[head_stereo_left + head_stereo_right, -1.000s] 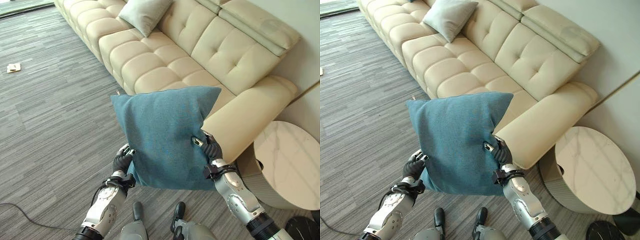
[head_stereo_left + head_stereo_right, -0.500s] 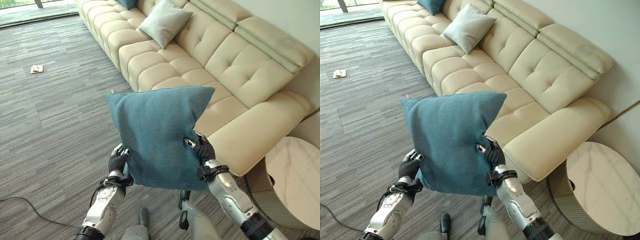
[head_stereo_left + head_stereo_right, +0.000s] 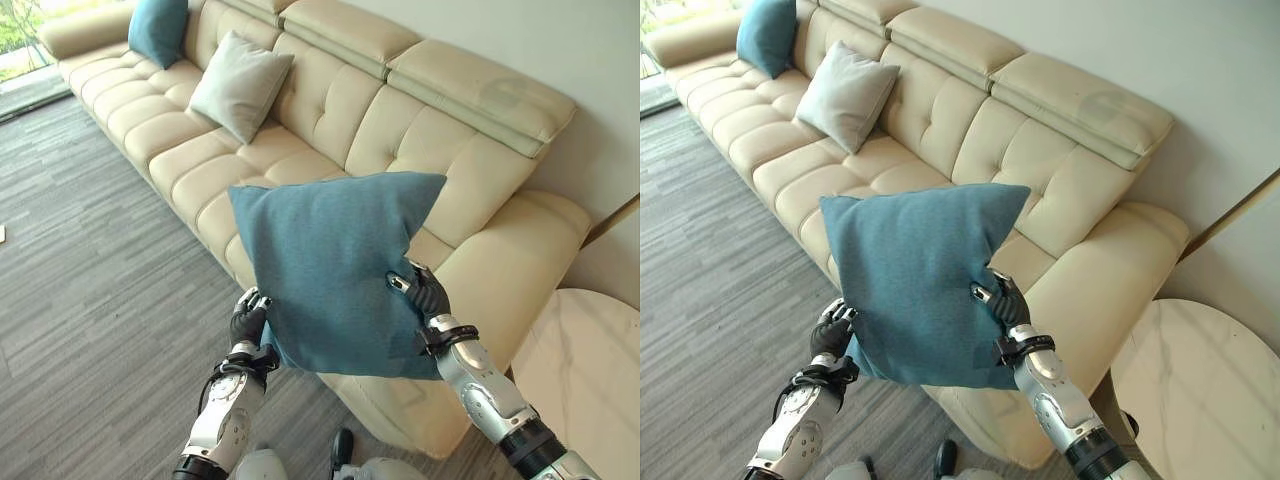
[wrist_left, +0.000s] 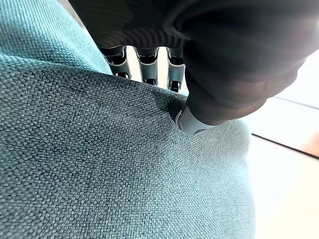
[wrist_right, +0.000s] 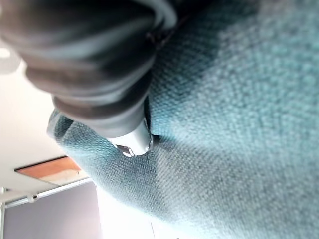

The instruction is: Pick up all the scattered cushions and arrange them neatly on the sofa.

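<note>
I hold a teal cushion (image 3: 330,270) upright in the air, over the front edge of the cream sofa (image 3: 330,110). My left hand (image 3: 247,325) grips its lower left edge, and my right hand (image 3: 420,292) pinches its right edge. Up close, the thumb of each hand presses into the teal cloth (image 4: 124,164) (image 5: 224,124), with the fingers (image 4: 144,62) behind it. On the sofa seat a pale grey cushion (image 3: 240,84) leans against the backrest. Another teal cushion (image 3: 158,30) stands further along at the far end.
A round marble-topped side table (image 3: 1205,380) stands by the sofa's near armrest (image 3: 520,260). Grey striped carpet (image 3: 80,280) stretches to the left. A wall (image 3: 1160,60) rises behind the sofa.
The whole view has swung toward the sofa, so the camera has moved closer. The teal cushion stays held in both hands and now sits over the seat's front edge.
</note>
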{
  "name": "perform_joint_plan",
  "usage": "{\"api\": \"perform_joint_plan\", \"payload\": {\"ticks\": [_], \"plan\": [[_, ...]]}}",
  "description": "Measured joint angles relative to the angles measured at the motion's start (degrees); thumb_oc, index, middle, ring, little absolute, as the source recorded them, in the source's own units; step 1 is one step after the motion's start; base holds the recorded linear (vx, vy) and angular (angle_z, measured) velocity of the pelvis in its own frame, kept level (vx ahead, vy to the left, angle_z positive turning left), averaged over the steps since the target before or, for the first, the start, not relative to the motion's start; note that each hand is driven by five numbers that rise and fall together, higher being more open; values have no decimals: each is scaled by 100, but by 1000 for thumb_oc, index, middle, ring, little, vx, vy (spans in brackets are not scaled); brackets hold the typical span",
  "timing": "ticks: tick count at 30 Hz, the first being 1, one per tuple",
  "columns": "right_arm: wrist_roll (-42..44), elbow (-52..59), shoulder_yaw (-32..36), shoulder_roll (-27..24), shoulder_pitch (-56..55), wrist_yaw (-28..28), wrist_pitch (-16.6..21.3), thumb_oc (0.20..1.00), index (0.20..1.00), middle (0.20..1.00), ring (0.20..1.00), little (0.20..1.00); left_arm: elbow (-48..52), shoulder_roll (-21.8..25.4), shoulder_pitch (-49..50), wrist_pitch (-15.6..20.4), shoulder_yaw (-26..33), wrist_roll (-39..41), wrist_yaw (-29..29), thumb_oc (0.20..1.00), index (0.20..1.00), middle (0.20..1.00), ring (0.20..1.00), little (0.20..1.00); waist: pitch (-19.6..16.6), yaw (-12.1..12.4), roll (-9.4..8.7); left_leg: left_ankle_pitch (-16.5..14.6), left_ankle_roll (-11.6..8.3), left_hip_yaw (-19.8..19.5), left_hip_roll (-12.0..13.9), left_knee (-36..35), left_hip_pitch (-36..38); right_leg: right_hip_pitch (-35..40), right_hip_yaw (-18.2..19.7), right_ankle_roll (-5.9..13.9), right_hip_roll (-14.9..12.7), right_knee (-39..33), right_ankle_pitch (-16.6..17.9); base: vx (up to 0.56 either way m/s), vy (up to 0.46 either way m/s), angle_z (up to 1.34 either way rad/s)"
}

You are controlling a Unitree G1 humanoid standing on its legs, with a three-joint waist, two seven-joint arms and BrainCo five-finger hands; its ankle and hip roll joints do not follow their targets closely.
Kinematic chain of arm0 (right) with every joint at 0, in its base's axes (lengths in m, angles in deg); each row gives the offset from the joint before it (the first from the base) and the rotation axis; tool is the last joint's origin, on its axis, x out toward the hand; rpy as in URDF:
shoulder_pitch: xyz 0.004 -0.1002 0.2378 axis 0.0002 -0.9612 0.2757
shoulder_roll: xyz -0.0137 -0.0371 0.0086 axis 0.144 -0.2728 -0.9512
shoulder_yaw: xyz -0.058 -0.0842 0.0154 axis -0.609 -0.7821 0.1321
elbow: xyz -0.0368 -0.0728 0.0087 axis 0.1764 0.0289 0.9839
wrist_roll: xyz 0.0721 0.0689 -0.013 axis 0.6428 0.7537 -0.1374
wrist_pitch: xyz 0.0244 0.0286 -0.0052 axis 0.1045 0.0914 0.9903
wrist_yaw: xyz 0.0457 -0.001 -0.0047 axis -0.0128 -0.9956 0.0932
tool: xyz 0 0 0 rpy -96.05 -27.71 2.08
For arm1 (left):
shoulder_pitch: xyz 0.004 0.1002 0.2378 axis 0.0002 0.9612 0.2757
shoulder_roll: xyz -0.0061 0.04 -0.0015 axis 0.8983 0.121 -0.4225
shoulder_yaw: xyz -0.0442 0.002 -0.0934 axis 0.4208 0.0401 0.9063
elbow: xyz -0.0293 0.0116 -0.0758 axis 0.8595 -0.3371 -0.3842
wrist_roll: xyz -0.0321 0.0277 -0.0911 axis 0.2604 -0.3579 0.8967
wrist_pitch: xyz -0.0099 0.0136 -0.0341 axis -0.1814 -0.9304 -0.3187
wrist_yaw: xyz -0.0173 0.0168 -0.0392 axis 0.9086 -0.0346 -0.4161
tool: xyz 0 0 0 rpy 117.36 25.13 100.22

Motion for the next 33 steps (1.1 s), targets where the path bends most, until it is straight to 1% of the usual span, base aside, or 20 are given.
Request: {"api": "perform_joint_plan", "payload": {"ticks": [2,4,5,6,7,8,11,12,14,18,21,22,24,25,26,27,29,30,32,33], "plan": [[0,-1,-7,1,-60,0,2,200,200,200,200,200,0,15,16,0,3,-1,-1,200,200,200,200,200,93,67,131,334,58,-258,-116,-139,-353,307,136,86,20,-169,-64,253,32,-88],[-6,-19,11,15,-71,16,4,200,200,200,200,200,-12,45,-39,-1,-5,-1,-2,200,200,200,200,200,211,111,221,483,62,-654,-293,-382,-597,483,359,69,-36,-173,-352,216,47,-79],[-6,-53,15,49,-75,26,-2,200,200,200,200,200,-12,65,-58,-1,0,-1,-2,200,200,200,200,200,241,140,157,430,87,-629,-307,-488,-413,522,462,128,-96,-173,-383,232,130,-44],[-8,-45,13,-38,-98,27,0,200,200,200,200,200,-1,3,-47,-2,-21,-1,-2,200,200,200,200,200,242,163,310,548,300,-604,-167,-771,199,664,615,375,-35,-158,-516,395,269,-34],[-15,-141,84,49,-143,80,1,200,200,200,200,200,7,21,-76,-14,-125,0,5,200,200,200,200,200,326,193,387,1433,478,-603,-137,-910,653,827,693,699,-123,-63,-791,327,241,-43],[-56,-105,48,79,-148,79,0,200,200,200,200,200,55,133,-76,-12,-123,-2,5,200,200,200,200,200,324,364,298,1338,605,-408,-305,-909,679,774,858,919,-358,-113,-692,320,256,-28],[-62,-50,52,172,-217,73,-23,200,200,200,200,200,81,306,-86,-11,-112,-2,5,200,200,200,200,200,341,398,250,1211,746,-328,-750,-910,746,875,889,1076,-776,-56,-672,201,201,6],[-65,-49,55,219,-215,72,-33,200,200,200,200,200,90,350,-88,-10,-105,-2,5,200,200,200,200,200,343,410,236,1096,713,-308,-795,-912,750,874,891,1093,-824,-29,-683,216,250,12],[-66,-43,64,344,-221,70,-79,200,200,200,200,200,100,460,-79,-14,-105,-2,5,200,200,200,200,200,369,435,148,970,873,-76,-799,-910,790,843,926,1116,-894,54,-662,172,217,-17],[-66,-28,76,408,-272,70,-118,200,200,200,200,200,107,510,-86,-30,-109,-3,5,200,200,200,200,200,343,372,-49,886,993,183,-788,-910,837,530,1071,1131,-972,535,-668,131,228,-35],[-68,0,58,442,-294,72,-142,200,200,200,200,200,108,555,-93,-64,-110,-5,5,200,200,200,200,200,341,322,-38,799,1116,391,-644,-859,879,-250,1230,1138,-935,1911,-671,83,152,-51],[-69,21,35,499,-328,73,-171,200,200,200,200,200,104,585,-56,-78,-100,-7,24,200,200,200,200,200,329,344,-71,772,1158,456,-625,-930,1029,-776,1151,1262,-1047,2703,-1019,97,36,-63],[-69,109,34,530,-330,74,-229,200,200,200,200,200,111,585,-67,-78,-50,-8,36,200,200,200,200,200,334,335,-62,773,1155,472,-636,-930,1059,-1068,811,1251,-1027,2380,-1143,67,-12,-34],[-69,145,34,529,-330,74,-237,200,200,200,200,200,115,584,-71,-78,-28,-8,36,200,200,200,200,200,341,299,-53,775,1152,471,-656,-930,1057,-1159,735,1246,-974,2045,-1113,72,-19,2],[-68,147,28,520,-325,73,-238,200,200,200,200,200,114,576,-59,-77,-7,-9,36,200,200,200,200,200,372,298,1,757,1169,467,-678,-930,1058,-1275,678,1220,-883,1646,-851,83,-23,1],[-68,149,-8,534,-310,72,-239,200,200,200,200,200,112,571,-42,-75,25,-9,43,200,200,200,200,200,373,317,6,749,1181,485,-674,-930,1049,-1295,419,1233,-861,1394,-504,106,-40,-6],[-68,149,-33,538,-316,73,-244,200,200,200,200,200,112,557,-20,-76,31,-9,61,200,200,200,200,200,379,351,27,794,1104,530,-684,-932,1036,-1212,174,1207,-812,1027,-147,130,-64,-6],[-68,148,-69,516,-327,73,-248,200,200,200,200,200,112,513,23,-77,29,-10,62,200,200,200,200,200,364,356,32,773,1077,527,-730,-931,1068,-1020,151,1149,-821,673,-49,164,-108,11],[-64,148,-56,439,-319,73,-249,200,200,200,200,200,124,436,46,-78,31,-36,65,200,200,200,200,200,335,371,98,728,970,467,-728,-932,1114,-514,122,998,-695,-193,635,178,-108,13],[-64,147,-57,405,-308,73,-251,200,200,200,200,200,144,413,73,-78,35,-47,65,200,200,200,200,200,329,374,127,708,938,468,-702,-933,1157,-469,119,900,-654,-225,660,131,-59,6]]}}
